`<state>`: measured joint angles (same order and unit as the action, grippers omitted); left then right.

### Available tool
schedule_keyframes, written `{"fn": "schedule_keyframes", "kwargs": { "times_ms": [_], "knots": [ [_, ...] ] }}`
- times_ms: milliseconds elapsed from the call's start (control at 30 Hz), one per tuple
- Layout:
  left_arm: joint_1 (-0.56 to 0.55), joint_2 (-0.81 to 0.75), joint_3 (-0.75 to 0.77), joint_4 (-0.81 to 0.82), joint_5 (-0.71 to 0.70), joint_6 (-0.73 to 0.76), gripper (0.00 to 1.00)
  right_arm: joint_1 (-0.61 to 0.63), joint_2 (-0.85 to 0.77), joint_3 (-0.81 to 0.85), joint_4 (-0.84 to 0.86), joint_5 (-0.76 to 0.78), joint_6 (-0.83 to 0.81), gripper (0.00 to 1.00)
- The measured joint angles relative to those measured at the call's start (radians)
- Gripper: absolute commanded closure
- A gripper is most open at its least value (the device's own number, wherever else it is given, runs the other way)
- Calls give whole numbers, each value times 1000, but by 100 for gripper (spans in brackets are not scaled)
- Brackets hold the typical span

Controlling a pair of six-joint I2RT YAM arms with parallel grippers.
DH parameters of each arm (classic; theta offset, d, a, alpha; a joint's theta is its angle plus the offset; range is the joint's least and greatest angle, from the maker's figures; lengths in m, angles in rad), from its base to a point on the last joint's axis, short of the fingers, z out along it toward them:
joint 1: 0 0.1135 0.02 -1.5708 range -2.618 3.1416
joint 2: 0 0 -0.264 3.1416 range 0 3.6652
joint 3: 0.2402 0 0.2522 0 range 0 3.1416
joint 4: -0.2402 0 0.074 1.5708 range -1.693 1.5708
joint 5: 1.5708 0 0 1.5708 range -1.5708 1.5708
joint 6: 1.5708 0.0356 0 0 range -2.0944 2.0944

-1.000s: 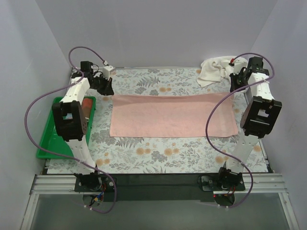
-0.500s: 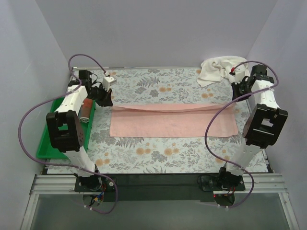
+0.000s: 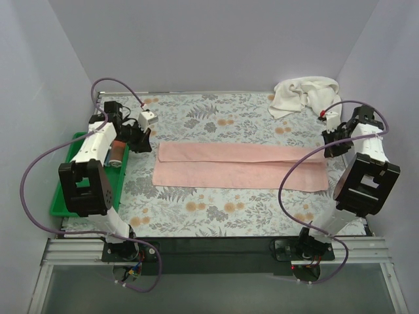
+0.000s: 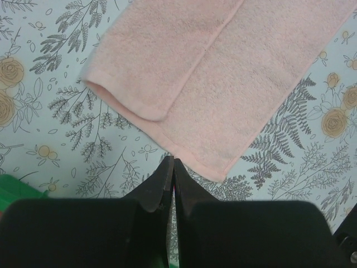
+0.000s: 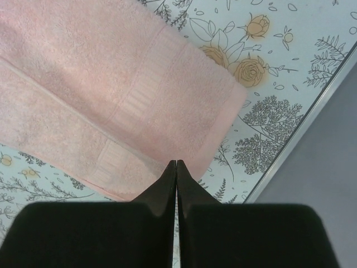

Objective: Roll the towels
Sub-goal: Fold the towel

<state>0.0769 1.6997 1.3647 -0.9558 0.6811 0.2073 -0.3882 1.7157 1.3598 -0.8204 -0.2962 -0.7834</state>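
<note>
- My left pincer (image 4: 172,163) is pressed fully shut with nothing between its tips. It hovers just off the left short end of the pink towel (image 3: 242,163).
- My right pincer (image 5: 176,164) is shut tight too and holds a corner of the pink towel's upper layer. Its tips sit at the towel's right short end, by the woven band.
- The pink towel lies flat across the middle of the desk (image 3: 216,114), doubled lengthwise. The upper layer stops short of the near hem, so a strip of the lower layer shows.
- The cream towel (image 3: 301,95) sits crumpled in the far right corner, well apart from the pink one. The green tray (image 3: 65,196) is at the left edge.
- I judge the terry light, limp and grippy rather than slippery. It will sag and unfold if I lift it by one layer only.
- I would open up and pinch both layers at the corners of a short end, then roll along the length, keeping the turns snug so the layers do not slide apart.
</note>
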Motion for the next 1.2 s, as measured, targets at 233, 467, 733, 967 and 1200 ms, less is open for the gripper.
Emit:
{"fn": "schedule_keyframes", "kwargs": {
  "times_ms": [233,467,733,967,1200],
  "knots": [
    [-9,-17,-72,1,0,27,60,-9,-18,-68,-18,-24,-32,99],
    [-61,64,-73,61,-60,-42,50,-9,32,-69,-19,-32,-28,99],
    [-111,153,-72,132,-122,-154,51,-9,60,-60,-19,-32,-13,99],
    [-154,170,-71,186,-197,-240,56,-9,71,-40,-18,-32,-4,99],
    [-183,198,-71,218,-260,-282,64,-9,75,-34,-19,-32,-1,99]
  ]
}}
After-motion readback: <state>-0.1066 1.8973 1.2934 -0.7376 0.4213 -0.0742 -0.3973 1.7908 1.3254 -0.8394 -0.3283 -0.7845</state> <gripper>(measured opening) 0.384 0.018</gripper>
